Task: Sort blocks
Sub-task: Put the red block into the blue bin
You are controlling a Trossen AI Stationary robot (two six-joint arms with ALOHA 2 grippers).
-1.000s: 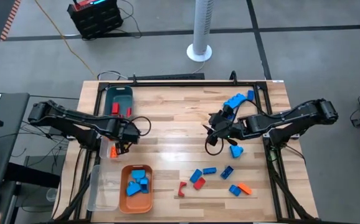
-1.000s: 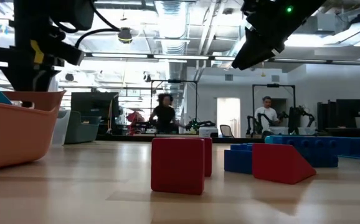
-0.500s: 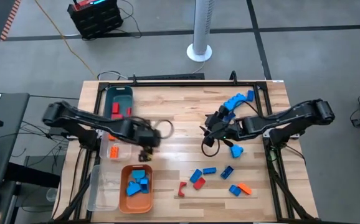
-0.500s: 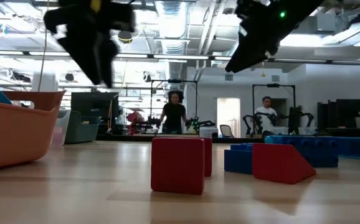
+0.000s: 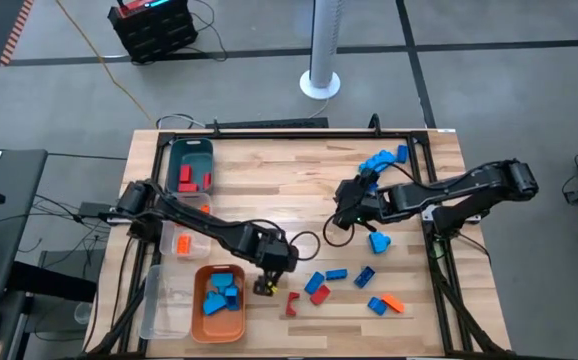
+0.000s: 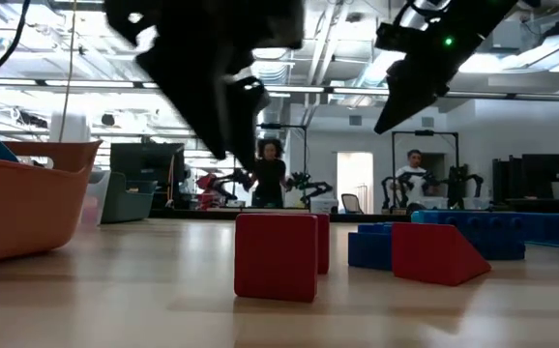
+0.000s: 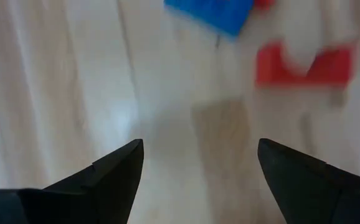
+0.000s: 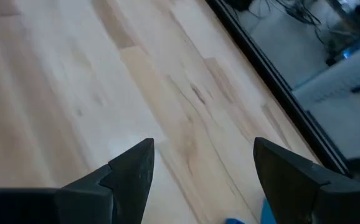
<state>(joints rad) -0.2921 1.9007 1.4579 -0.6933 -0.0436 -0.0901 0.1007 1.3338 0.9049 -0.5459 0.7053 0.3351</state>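
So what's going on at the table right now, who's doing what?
The robot is sorting blocks. The left gripper is open and empty, over the table between the orange tray of blue blocks and a red block near the front edge. The right gripper waits open and empty over mid-table, beside a blue pile. A teal bin holds red blocks, a clear bin orange ones. Several loose blocks remain unsorted.

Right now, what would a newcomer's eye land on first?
The left arm stretched across the table, its open left gripper above the wood between the red brick and the orange tray of blue bricks. Then the loose red, blue and orange bricks near the front edge, with the open right gripper above bare wood behind them.
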